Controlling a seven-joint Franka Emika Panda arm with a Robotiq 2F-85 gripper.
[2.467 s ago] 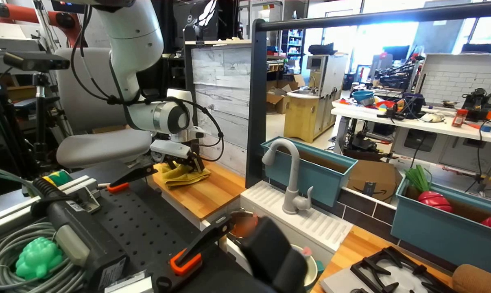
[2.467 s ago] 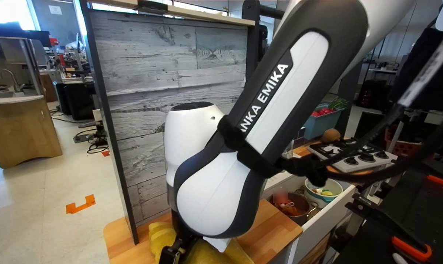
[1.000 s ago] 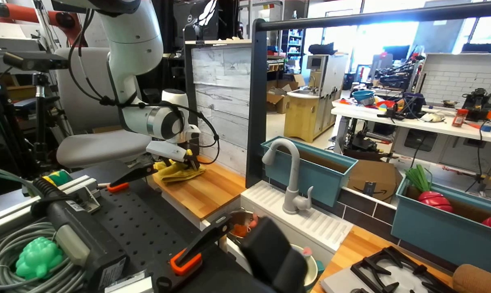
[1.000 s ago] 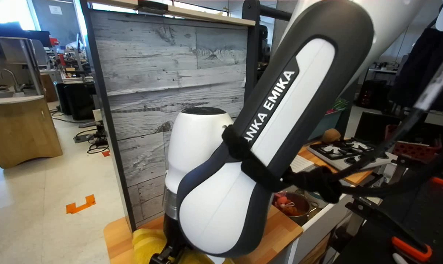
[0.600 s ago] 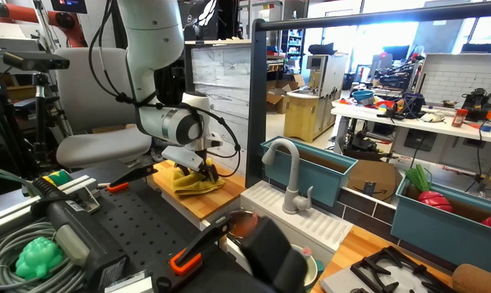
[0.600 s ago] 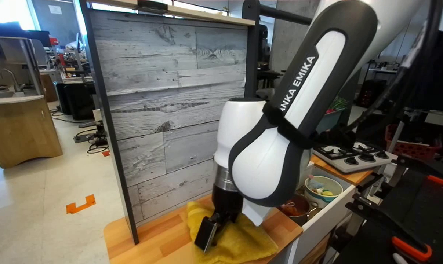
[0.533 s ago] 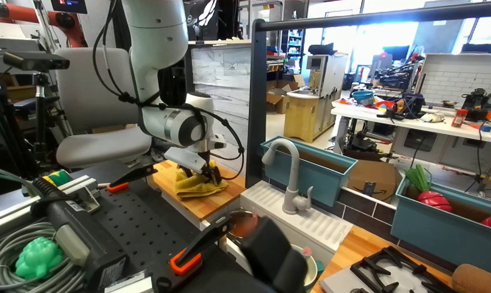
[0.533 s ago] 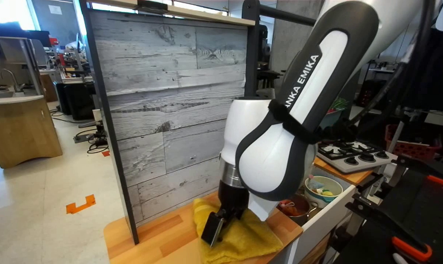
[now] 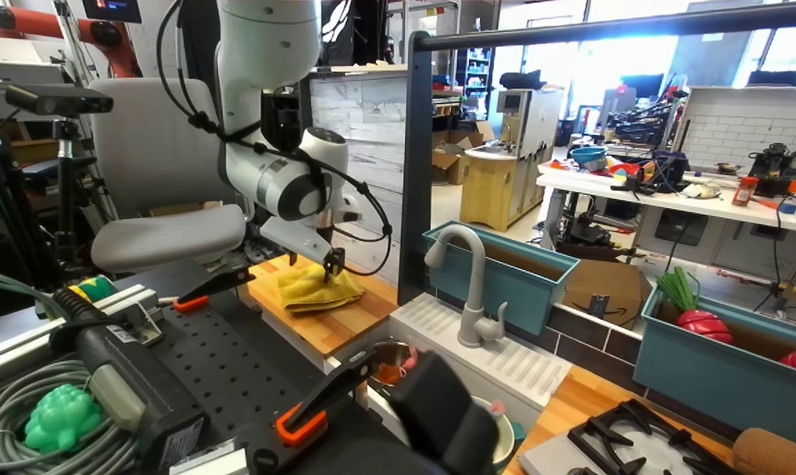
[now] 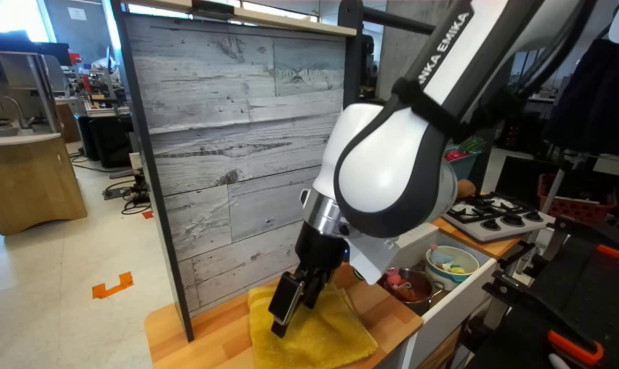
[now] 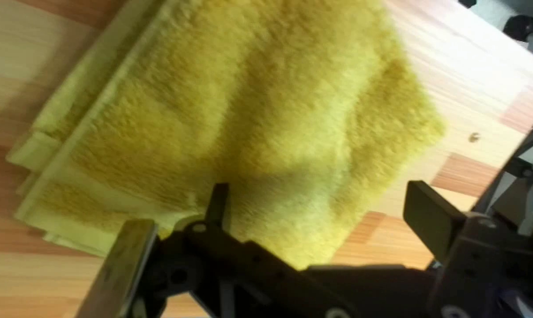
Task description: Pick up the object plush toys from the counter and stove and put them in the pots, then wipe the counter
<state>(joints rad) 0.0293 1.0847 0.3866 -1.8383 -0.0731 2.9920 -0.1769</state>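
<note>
1. Robotiq gripper (image 11: 308,201), black, two-fingered: lower half of the wrist view. Jaws standing wide apart over a towel (image 11: 266,115); contact with it cannot be told.
2. Towel, yellow terry, folded in layers, lightly rumpled: on the counter (image 10: 214,335), centre of the wrist view, bottom centre of an exterior view.
3. Counter, light-brown wooden slab: along the bottom of an exterior view; grey plank-patterned panel (image 10: 247,118) upright along it.
4. Metal pot (image 10: 422,306), loop-handled: in the sink (image 10: 465,296), right of lower centre in an exterior view. Plush toys (image 10: 405,293) inside, pink and orange; count uncertain.
5. White-and-teal pot (image 10: 445,281): in the sink, just beside the metal pot. Contents multicoloured, part yellow; too small to name.
6. Stove (image 10: 502,226), black grates, three knobs showing on the pale front: right side of an exterior view. Rounded brown item (image 10: 465,188) just beside it.
7. Faucet (image 9: 475,290), grey, gooseneck: just right of centre in an exterior view; teal planter box (image 9: 523,290) behind.
8. Second planter box (image 9: 714,376), teal: right edge of an exterior view; red vegetables (image 9: 704,324) with green tops inside.
9. Black perforated board (image 9: 239,376): lower left of an exterior view; orange-handled clamps (image 9: 302,427) on it.
</note>
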